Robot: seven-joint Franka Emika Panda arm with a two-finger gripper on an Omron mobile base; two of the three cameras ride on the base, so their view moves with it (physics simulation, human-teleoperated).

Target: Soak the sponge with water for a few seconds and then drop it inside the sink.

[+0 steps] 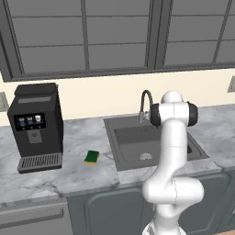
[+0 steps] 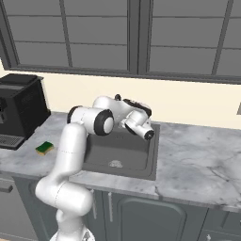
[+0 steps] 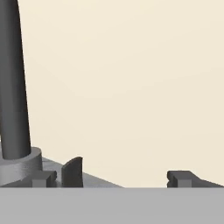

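End effector (image 3: 124, 177) fingers spread wide and empty beside the faucet (image 3: 12, 83), over the sink (image 1: 124, 156), sponge (image 1: 92, 157) lying on the desk (image 1: 69, 174) by the coffee machine (image 1: 36, 126)

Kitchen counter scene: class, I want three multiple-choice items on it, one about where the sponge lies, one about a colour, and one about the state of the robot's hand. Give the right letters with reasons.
1. Where does the sponge lie?
A. In the sink basin
B. On the counter between the coffee machine and the sink
C. On top of the coffee machine

2. What colour is the sponge's top layer?
A. Green
B. Red
C. White

3. How is the hand?
A. Shut on the sponge
B. Open and holding nothing
C. Shut on the faucet

Answers:
1 B: it rests on the marble counter, right of the coffee machine and left of the sink.
2 A: green shows over a yellow body.
3 B: in the hand view the fingertips stand well apart with nothing held between them, the faucet off to one side.
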